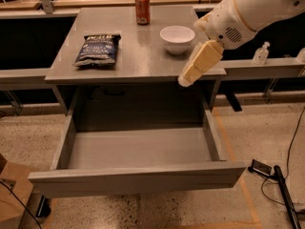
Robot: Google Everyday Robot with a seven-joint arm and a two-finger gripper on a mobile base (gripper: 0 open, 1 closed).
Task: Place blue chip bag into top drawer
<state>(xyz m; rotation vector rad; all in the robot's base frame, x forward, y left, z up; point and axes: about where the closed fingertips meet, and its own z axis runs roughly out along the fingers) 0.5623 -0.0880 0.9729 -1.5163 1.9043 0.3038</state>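
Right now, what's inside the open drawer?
Nothing shows inside the top drawer: only grey floor. Its front panel hides the nearest strip. The blue chip bag lies on the table; the tool hangs by its front-right edge.

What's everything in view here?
dark navy crinkly chip bag: one, blue, table's left side
red soda can: one, red, table's back edge
round white bowl: one, white, table's right side
grey flat-topped table: one, grey, centre
wide shallow grey top drawer: one, grey, open below tabletop
small clear bottle: one, clear, right ledge
brown cardboard box: one, brown, floor lower left
white robot arm: one, white, upper right
gripper: one, cream, over table's front right edge
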